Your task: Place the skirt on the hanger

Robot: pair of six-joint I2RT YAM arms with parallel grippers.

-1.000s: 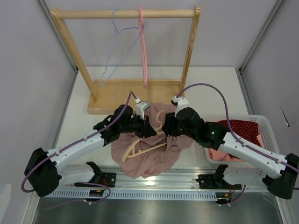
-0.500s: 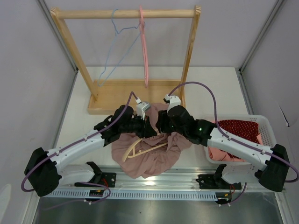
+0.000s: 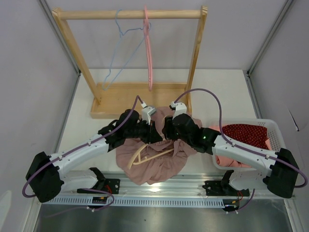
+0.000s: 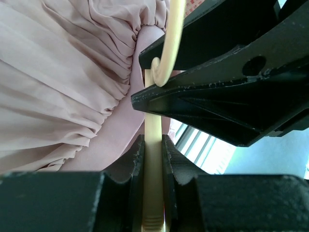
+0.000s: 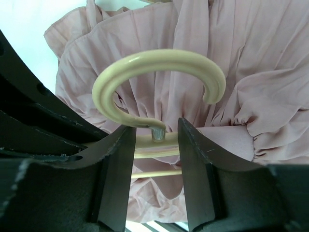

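Observation:
The pink skirt (image 3: pixel 154 166) lies bunched on the table in front of both arms, with a cream hanger (image 3: pixel 145 157) resting partly inside it. My left gripper (image 3: pixel 153 131) is shut on the hanger's cream bar (image 4: pixel 153 145), just below its hook (image 4: pixel 171 43). My right gripper (image 3: pixel 167 131) faces it from the right and stands open. In the right wrist view the right gripper (image 5: pixel 155 136) straddles the metal neck at the hook's (image 5: pixel 159 67) base, with a gap on the right side. Gathered skirt fabric (image 5: pixel 251 72) fills the background.
A wooden clothes rack (image 3: pixel 130 14) stands at the back, carrying a pink hanger (image 3: pixel 147 53) and a thin blue wire hanger (image 3: pixel 116 53). A white basket (image 3: pixel 273 126) at the right holds red dotted cloth (image 3: pixel 248 131) and other pink clothes.
My right gripper has moved left and closer to the left gripper, coming round the hanger's hook base. The left arm has barely moved and keeps its hold.

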